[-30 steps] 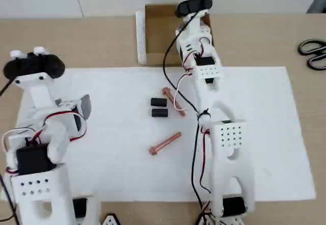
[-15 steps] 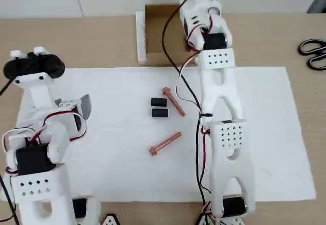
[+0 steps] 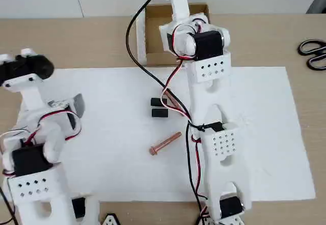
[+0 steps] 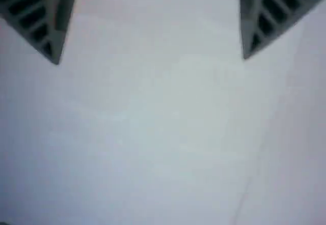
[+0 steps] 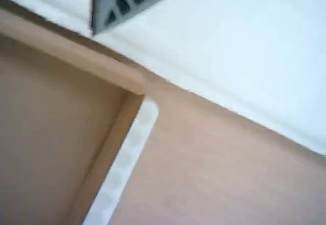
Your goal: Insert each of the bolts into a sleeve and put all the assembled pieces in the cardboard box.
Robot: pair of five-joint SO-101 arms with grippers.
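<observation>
Copper bolt [image 3: 165, 143] lies at 6 o'clock of two black sleeves [image 3: 159, 102]; cardboard box [image 3: 153, 36] at 12 o'clock, inside mostly hidden under right gripper [image 3: 178, 6], whose grip I cannot tell; left gripper [image 4: 148, 59] at 9 o'clock gapes wide.

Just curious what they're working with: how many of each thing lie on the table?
Copper bolts: 2, 1 in clear sight; another partly hidden
Black sleeves: 2
Cardboard box: 1
Scissors: 1
Total: 6

High view looks steeply down over the tan wooden table [image 3: 76, 41]. Left wrist camera sits close above the white paper sheet [image 4: 153, 133]. Right wrist camera is close over the brown open cardboard box [image 5: 102, 153]. High view shares both.
</observation>
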